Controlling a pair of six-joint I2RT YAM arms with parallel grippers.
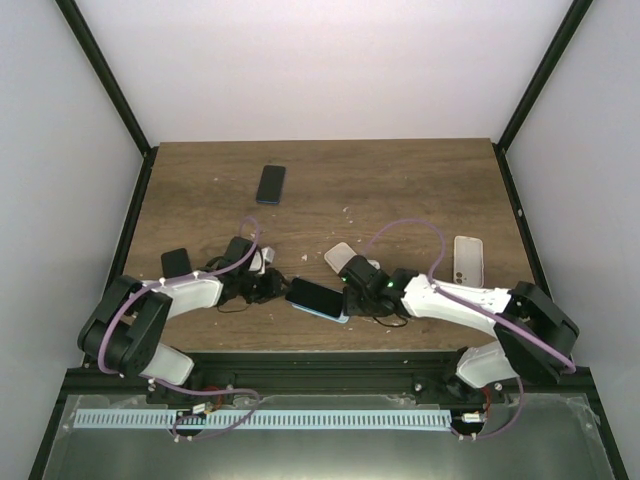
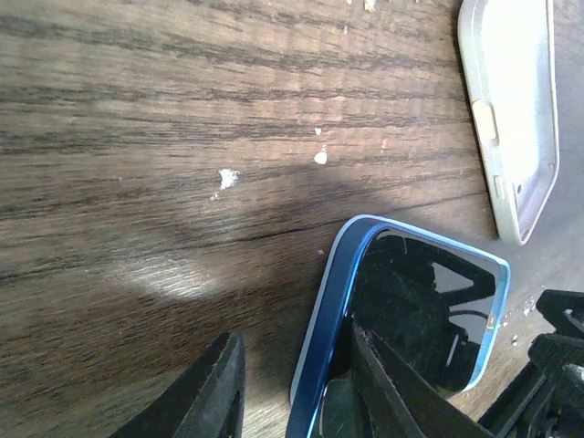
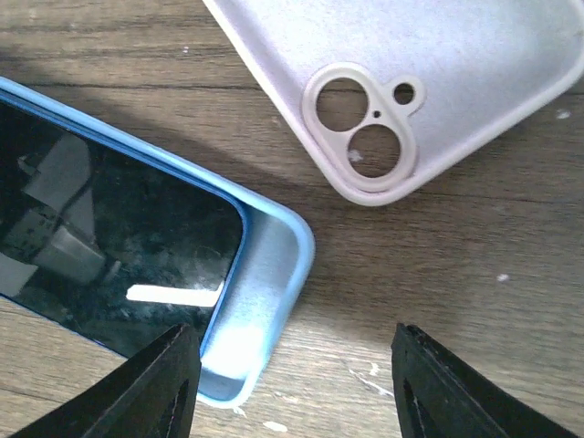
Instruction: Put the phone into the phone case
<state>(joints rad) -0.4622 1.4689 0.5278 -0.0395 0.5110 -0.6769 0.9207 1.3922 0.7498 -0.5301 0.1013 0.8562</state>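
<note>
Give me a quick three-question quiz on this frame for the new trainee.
1. True or false: in the right wrist view, the phone fills the blue case's corner.
2. In the top view, which lies farthest from the arm bases? A dark phone B blue case C pale case
3. Fill in: the right gripper's jaws stand ___.
Key: 1 false, that corner is bare. 2 A. 3 open.
</note>
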